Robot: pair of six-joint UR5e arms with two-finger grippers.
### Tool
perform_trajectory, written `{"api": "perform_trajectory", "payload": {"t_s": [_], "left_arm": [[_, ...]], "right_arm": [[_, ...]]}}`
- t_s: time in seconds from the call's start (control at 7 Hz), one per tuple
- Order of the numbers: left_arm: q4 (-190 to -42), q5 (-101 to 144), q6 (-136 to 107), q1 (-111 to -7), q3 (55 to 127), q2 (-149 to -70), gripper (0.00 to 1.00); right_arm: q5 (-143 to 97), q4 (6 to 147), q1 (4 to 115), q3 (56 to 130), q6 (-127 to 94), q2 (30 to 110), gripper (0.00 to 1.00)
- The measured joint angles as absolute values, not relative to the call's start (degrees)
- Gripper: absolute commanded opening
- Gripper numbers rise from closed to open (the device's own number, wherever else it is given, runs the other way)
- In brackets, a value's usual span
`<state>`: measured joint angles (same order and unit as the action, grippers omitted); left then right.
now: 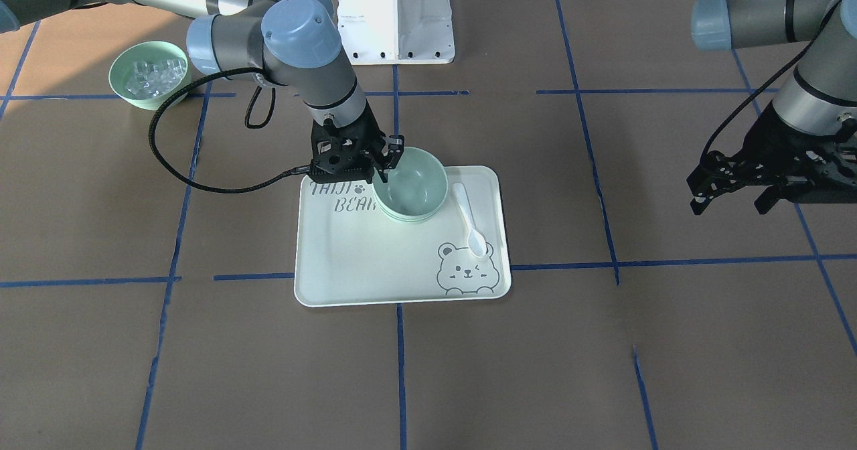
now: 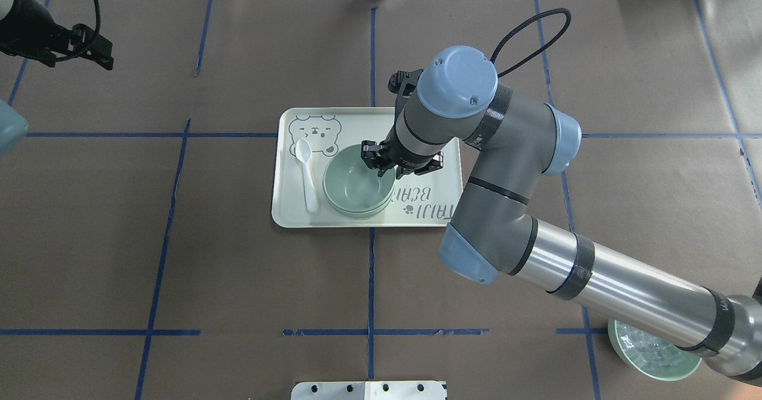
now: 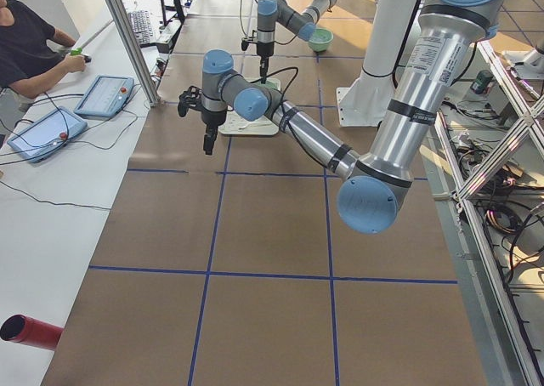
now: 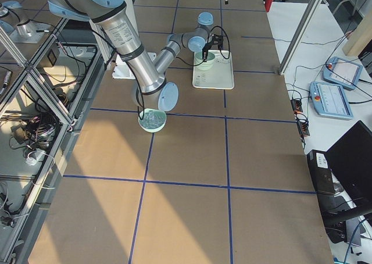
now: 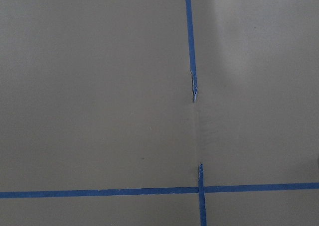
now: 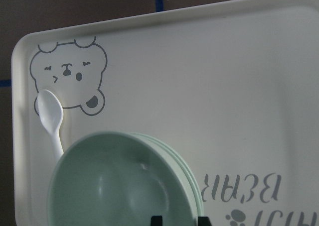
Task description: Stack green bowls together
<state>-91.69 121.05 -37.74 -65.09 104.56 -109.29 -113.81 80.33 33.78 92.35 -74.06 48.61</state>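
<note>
In the overhead view the left gripper [image 1: 730, 199] hangs at the far left with its fingers apart, well away from the bear-printed tray [image 2: 292, 209]. On the tray a white spoon [image 2: 307, 174] lies just beside the green bowls [image 2: 356, 188], which are nested in one stack (the right wrist view shows three layered rims). The right gripper [image 2: 376, 161] straddles the top bowl's rim, one finger inside and one outside, but I cannot tell whether it pinches the wall or stands free of it. The stack looks complete, so the step calls for a full release and a straight vertical lift, so the inner finger doesn't drag the light bowl up or tip it toward the spoon.
</note>
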Motion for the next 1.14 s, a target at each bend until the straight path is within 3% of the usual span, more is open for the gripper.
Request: {"api": "perform_trajectory", "payload": {"t_s": [0.29, 0.57, 0.86, 1.14], "left_arm": [[-91.8, 121.2, -34.7, -66.9, 104.0, -108.6, 1.0], [-91.5, 123.2, -28.4, -70.1, 103.1, -107.0, 1.0], [-91.1, 125.1, -19.1, -74.2, 102.3, -103.9, 1.0], [-90.8, 126.1, -8.2, -79.6, 100.4, -100.5, 1.0]], "right_arm": [[-115.4, 84.6, 35.7, 94.6, -73.1, 49.3, 1.0], [-117.4, 93.4, 39.8, 101.5, -66.4, 52.4, 1.0], [-119.1, 98.5, 46.1, 109.2, -53.3, 60.2, 1.0], [-123.9, 99.0, 55.2, 111.1, -37.8, 68.6, 1.0]]}}
